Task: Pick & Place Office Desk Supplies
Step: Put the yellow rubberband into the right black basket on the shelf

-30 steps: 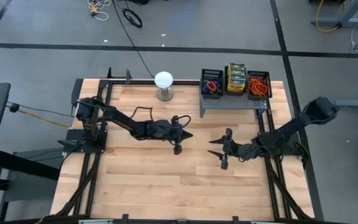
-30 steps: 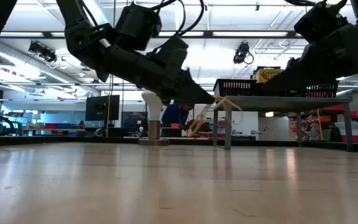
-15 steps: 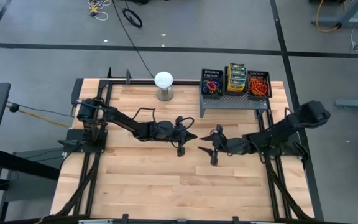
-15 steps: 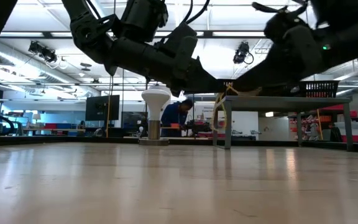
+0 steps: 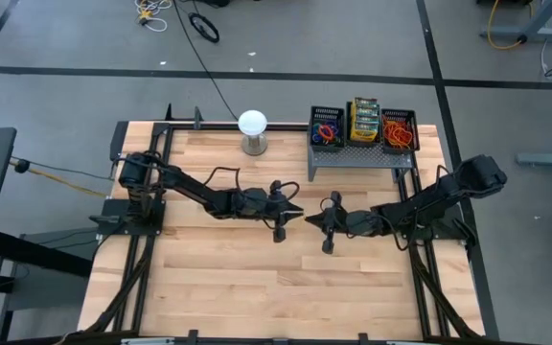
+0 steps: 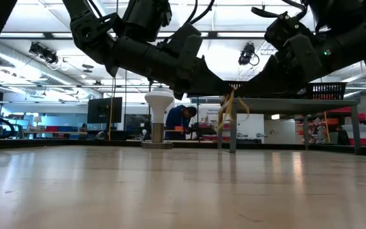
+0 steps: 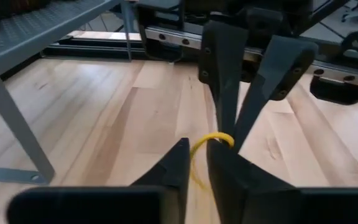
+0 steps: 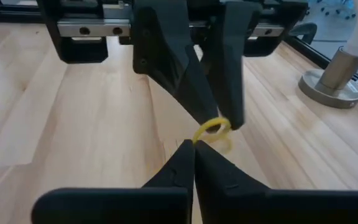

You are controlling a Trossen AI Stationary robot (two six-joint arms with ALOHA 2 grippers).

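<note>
A thin, limp yellow rubber-band loop [image 7: 211, 142] is pinched mid-air between the opening left hand [image 5: 300, 213] and closed right hand [image 5: 308, 223], best held by its strand.

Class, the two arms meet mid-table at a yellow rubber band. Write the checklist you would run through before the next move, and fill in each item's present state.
1. Left gripper fingers closed on the yellow rubber band: no, they are opening.
2. Right gripper fingers closed on the band: ok, tips pinched at it.
3. Band lifted off the table: ok, it hangs above the wood in the low view.
4. Band unstrained: cannot tell.
5. Mesh bins upright on the grey riser: ok.
6. White globe away from both arms: ok.
</note>
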